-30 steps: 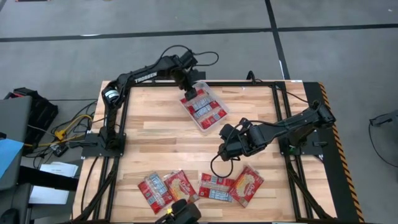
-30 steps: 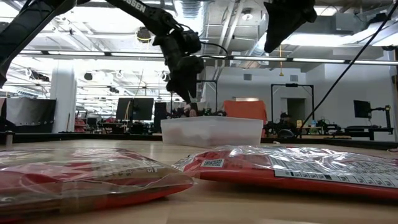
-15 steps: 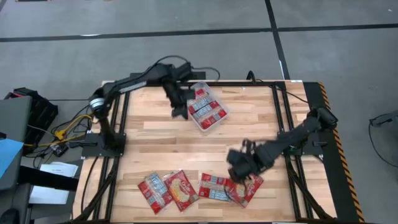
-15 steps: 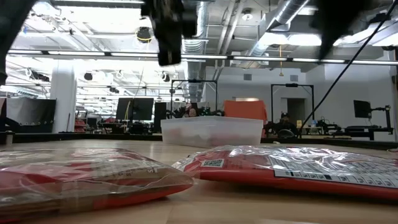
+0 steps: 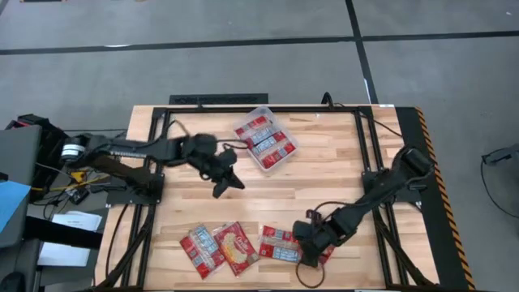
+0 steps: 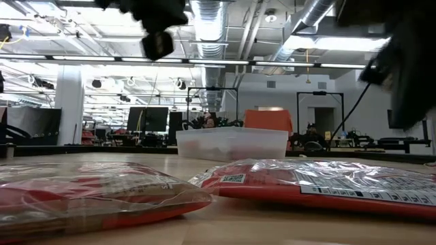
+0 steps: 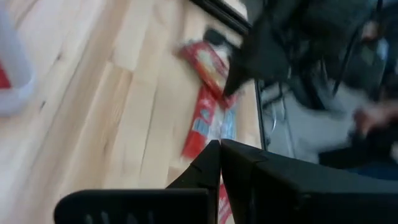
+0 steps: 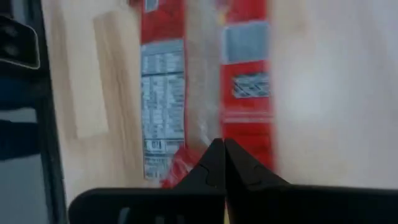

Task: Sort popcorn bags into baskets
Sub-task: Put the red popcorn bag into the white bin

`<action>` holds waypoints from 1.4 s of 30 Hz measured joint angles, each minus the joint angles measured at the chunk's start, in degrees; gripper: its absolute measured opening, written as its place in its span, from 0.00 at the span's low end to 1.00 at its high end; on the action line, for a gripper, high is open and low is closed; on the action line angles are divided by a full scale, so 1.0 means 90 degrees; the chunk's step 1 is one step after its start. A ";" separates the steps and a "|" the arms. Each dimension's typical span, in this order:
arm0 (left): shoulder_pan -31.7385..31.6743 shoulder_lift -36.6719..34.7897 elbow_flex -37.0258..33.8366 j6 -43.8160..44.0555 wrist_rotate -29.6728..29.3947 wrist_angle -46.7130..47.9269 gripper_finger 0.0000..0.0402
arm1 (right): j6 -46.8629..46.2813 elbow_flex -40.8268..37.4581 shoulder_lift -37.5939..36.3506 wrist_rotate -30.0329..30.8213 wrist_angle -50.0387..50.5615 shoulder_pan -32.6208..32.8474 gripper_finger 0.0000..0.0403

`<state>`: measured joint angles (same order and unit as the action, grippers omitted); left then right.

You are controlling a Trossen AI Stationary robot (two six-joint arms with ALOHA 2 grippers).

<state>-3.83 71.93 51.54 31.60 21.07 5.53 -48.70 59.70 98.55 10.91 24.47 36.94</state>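
The clear basket (image 5: pixel 266 139) stands at the table's far middle with several red popcorn bags inside. More popcorn bags lie flat in a row near the front edge: two at the left (image 5: pixel 203 247) (image 5: pixel 235 247), one in the middle (image 5: pixel 280 243), and one at the right (image 5: pixel 327 255) partly under my right gripper. My right gripper (image 5: pixel 312 243) (image 8: pixel 222 149) is shut and low over that right end of the row. My left gripper (image 5: pixel 229 184) (image 7: pixel 219 149) is shut on nothing, above bare wood near and to the left of the basket. My right gripper's shut fingertips (image 8: pixel 214 155) point down between two bags (image 8: pixel 161 106) (image 8: pixel 249 81) lying side by side. Whether they touch either bag, I cannot tell.
Black frame rails (image 5: pixel 361 146) run along the table's sides and far edge. Bare wood lies between the basket and the row of bags. In the low view the basket (image 6: pixel 231 143) stands behind two bags (image 6: pixel 88 190) (image 6: pixel 327 180).
My left gripper has left the basket's far end and swung toward the table's left and near edges. My right gripper has moved from the table's middle toward the near edge and down, over the rightmost bags.
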 joint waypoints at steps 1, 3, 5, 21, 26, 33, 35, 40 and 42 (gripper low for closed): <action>0.0053 -0.0127 -0.0341 0.0344 -0.0166 -0.0431 0.00 | 0.0255 -0.0011 0.0120 -0.0202 -0.0108 -0.0006 0.02; 0.0136 -0.0378 -0.0950 0.0971 -0.0328 -0.1003 0.00 | 0.0595 0.0048 0.0466 -0.0626 -0.0526 -0.0071 0.01; 0.0232 -0.0533 -0.1411 0.1503 -0.0468 -0.1431 0.00 | 0.0683 0.0085 0.0739 -0.0760 -0.0739 -0.0053 0.01; 0.0906 -0.0572 -0.2217 0.1941 -0.1685 -0.1116 0.49 | 0.2214 0.0173 0.0874 -0.0311 -0.0490 -0.1500 0.03; 0.0759 -0.0309 -0.2218 0.1791 -0.2233 -0.0822 0.68 | 0.2924 0.0198 0.0903 -0.0140 -0.0768 -0.2247 0.05; 0.0041 0.0919 -0.2211 0.1293 -0.1663 -0.1626 0.72 | 0.3517 0.0898 0.0862 -0.0201 -0.0474 -0.2318 0.01; -0.0159 0.1348 -0.2214 0.1230 -0.1420 -0.1885 0.72 | 0.3383 0.0978 0.0847 -0.0165 -0.0538 -0.2181 0.02; -0.0485 0.2300 -0.2199 0.1263 -0.0729 -0.2778 0.72 | 0.3088 0.0967 0.0869 0.0437 -0.0382 -0.1858 0.05; -0.0534 0.2619 -0.2201 0.1266 -0.0357 -0.3165 0.72 | 0.3061 0.0943 0.0869 0.0454 -0.0455 -0.1850 0.04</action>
<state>-8.64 95.51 31.73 43.00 17.86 -22.96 -21.15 68.18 106.37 15.00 20.38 20.29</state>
